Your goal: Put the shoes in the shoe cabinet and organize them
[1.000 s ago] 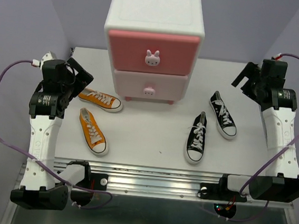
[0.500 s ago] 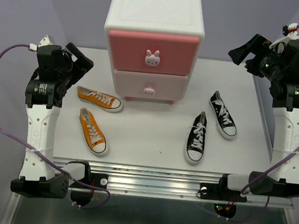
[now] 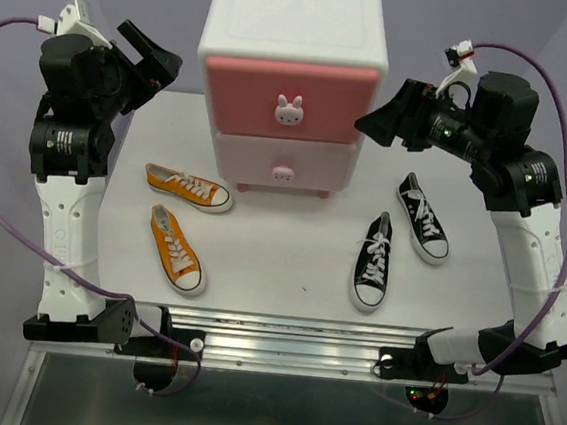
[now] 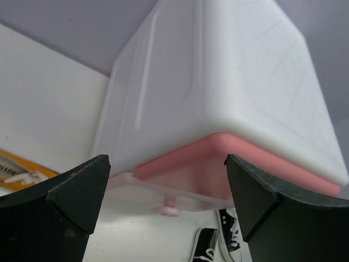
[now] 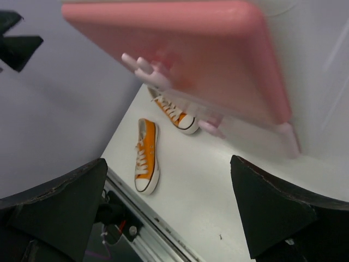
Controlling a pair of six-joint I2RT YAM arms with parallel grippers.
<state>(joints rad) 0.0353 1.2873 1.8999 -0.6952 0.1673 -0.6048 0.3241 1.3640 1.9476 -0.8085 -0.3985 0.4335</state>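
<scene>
The shoe cabinet (image 3: 296, 33) stands at the back middle, both pink drawers shut, with a bunny knob (image 3: 290, 111) on the upper one. Two orange shoes (image 3: 188, 188) (image 3: 176, 248) lie left of it and two black shoes (image 3: 372, 260) (image 3: 423, 217) lie right. My left gripper (image 3: 157, 68) hangs open and empty, raised beside the cabinet's upper left corner; its view shows the cabinet (image 4: 218, 82) from the side. Open and empty too, my right gripper (image 3: 378, 116) is near the upper drawer's right edge, and its view shows the drawer front (image 5: 207, 54) and orange shoes (image 5: 146, 155).
The white table (image 3: 288, 273) ends at a metal rail (image 3: 281, 338) in front, where the arm bases sit. Purple walls close in the back and sides. Purple cables loop from both wrists.
Both arms have risen, and the right one has swung inward toward the cabinet. The right gripper moved left to the upper drawer's right edge. Shoes and drawers have not moved.
</scene>
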